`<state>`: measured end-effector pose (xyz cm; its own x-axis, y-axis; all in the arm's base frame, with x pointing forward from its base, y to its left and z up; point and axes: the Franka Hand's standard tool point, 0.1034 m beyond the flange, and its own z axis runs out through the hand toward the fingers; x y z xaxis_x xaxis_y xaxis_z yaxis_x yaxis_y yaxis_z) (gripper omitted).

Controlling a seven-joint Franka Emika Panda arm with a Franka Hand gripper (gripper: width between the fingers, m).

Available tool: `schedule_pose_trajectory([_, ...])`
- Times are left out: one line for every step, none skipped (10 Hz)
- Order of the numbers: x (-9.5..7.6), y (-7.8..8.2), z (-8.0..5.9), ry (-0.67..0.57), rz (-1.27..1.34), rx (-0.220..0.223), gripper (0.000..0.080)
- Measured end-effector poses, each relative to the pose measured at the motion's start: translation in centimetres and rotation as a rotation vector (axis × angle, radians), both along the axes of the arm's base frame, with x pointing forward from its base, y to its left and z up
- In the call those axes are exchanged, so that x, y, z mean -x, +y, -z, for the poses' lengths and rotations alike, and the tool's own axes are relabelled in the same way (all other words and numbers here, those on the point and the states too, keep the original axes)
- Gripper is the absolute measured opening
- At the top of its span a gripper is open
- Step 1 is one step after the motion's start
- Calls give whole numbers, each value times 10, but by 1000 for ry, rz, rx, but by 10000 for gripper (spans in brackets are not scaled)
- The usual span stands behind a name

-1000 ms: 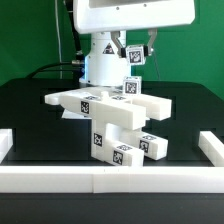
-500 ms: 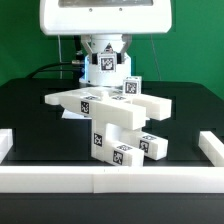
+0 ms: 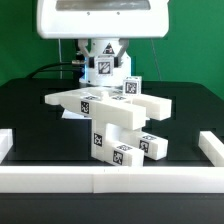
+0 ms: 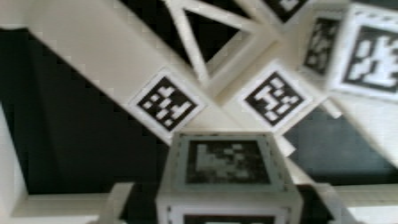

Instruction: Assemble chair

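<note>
White chair (image 3: 112, 115) sits mid-table, part-built, its long slab running across the exterior view. Gripper (image 3: 102, 78) lies behind and above it — fingers visible, jaws near together on a tagged block (image 4: 222, 168).

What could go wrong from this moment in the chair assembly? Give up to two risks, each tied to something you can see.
1. The chair is a stack of overhanging white blocks resting against the front border rail; a sideways push from the arm could probably tip or shift it.
2. The gripper holds a second tagged block, up and to the left of the small tagged block on top, its fingers visible in the exterior view; a skewed grip might jam the joint.
</note>
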<state>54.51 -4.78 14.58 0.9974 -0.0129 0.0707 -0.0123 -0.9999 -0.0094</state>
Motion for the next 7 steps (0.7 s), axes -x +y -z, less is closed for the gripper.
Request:
schedule_pose_trajectory([-6, -1, 3, 1, -4, 13, 287])
schedule_pose_trajectory([-7, 0, 5, 1, -6, 17, 287])
schedule_pose_trajectory([-7, 0, 8, 3, -8, 21, 287])
schedule_pose_trajectory([-9, 0, 9, -7, -11, 28, 287])
schedule_pose_trajectory([-9, 0, 9, -6, -11, 28, 287])
schedule_pose_trajectory([-9, 0, 9, -6, -10, 28, 287])
schedule_pose_trajectory([-9, 0, 9, -6, -10, 28, 287])
